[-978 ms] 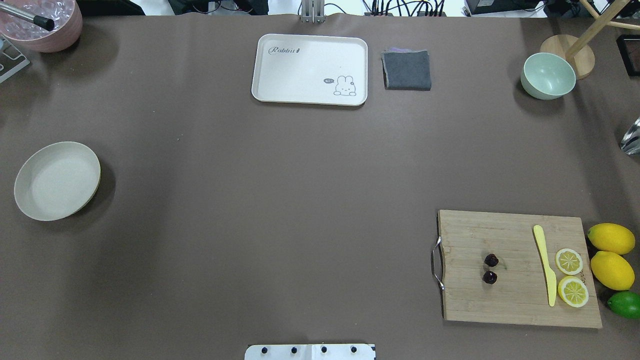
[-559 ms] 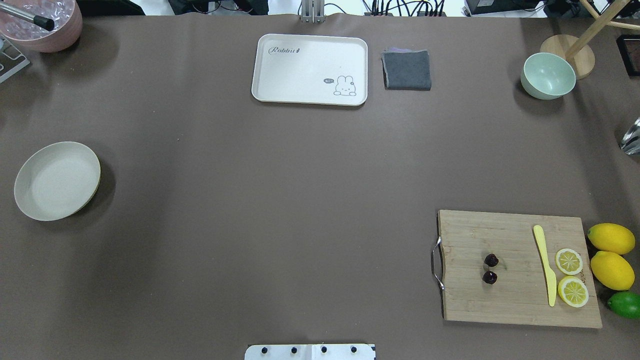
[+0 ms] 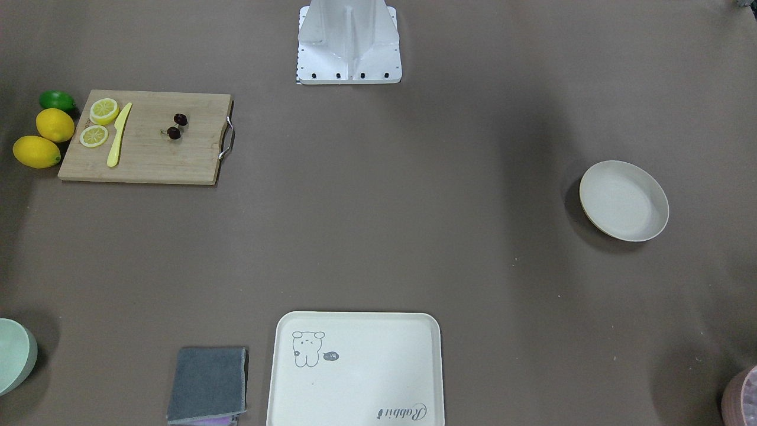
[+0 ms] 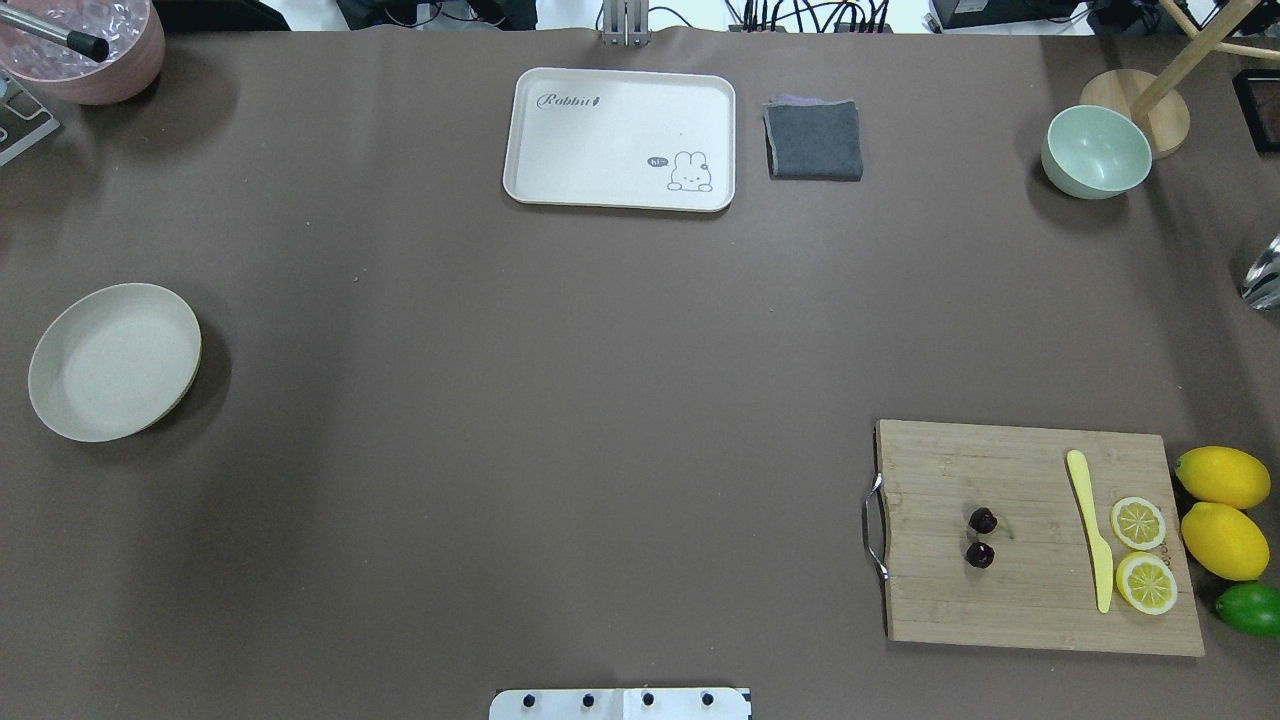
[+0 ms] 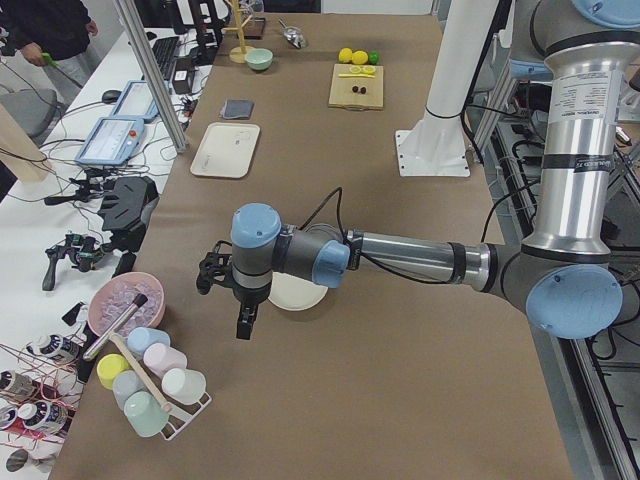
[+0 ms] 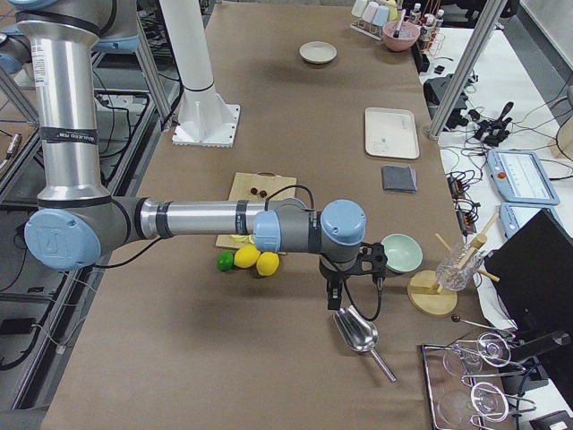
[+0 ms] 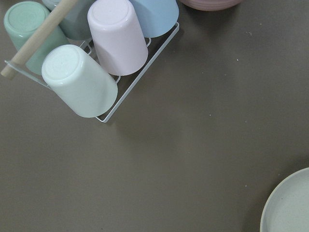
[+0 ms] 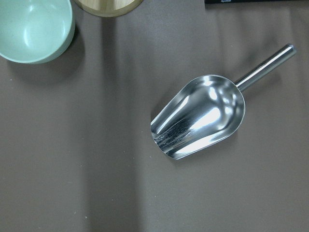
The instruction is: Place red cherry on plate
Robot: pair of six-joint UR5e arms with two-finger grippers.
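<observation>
The red cherry, two tiny dark fruits on joined stems, lies on the wooden cutting board at the near right; it also shows in the front view. The plate, round and cream-white, sits empty at the far left, and its rim shows in the left wrist view. My left gripper hangs beside the plate, toward the cup rack; I cannot tell if it is open. My right gripper hovers over a metal scoop, far from the cherry; its state is unclear too.
On the board lie a yellow knife and two lemon slices; lemons and a lime sit beside it. A rabbit tray, grey cloth and green bowl line the back. Cup rack and scoop sit at the ends.
</observation>
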